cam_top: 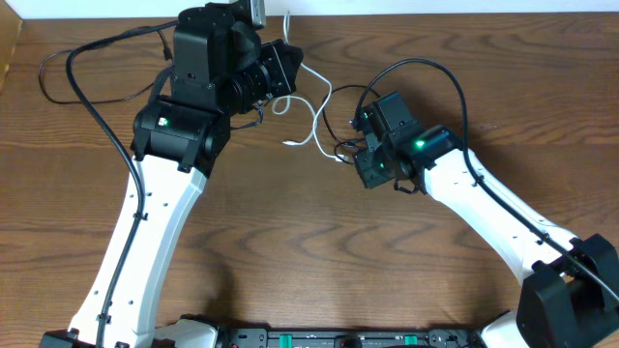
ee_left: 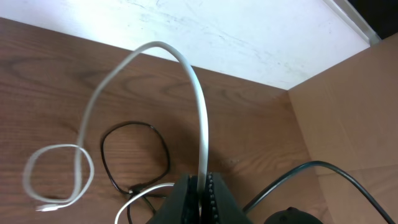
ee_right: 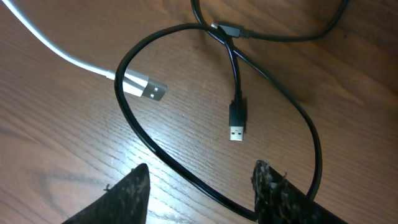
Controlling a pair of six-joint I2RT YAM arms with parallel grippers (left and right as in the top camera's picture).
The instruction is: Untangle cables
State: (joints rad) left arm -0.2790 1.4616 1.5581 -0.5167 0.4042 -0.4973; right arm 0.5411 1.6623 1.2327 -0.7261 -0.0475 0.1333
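The white cable (cam_top: 314, 116) runs from my left gripper (cam_top: 288, 70) down the middle of the table. In the left wrist view my left gripper (ee_left: 200, 186) is shut on the white cable (ee_left: 200, 118), which arches up and ends in a loop at the left. Thin black cables (cam_top: 340, 121) lie tangled beside my right gripper (cam_top: 360, 155). In the right wrist view my right gripper (ee_right: 202, 180) is open just above a black cable loop (ee_right: 180, 158), next to a black USB plug (ee_right: 237, 121) and the white cable's plug (ee_right: 144, 87).
The thick black arm wires (cam_top: 87, 68) curve over the table's left back part and another (cam_top: 440, 82) arcs over the right arm. A cardboard wall (ee_left: 348, 112) borders a side edge of the table and a white wall (ee_left: 217, 31) borders the table's far edge.
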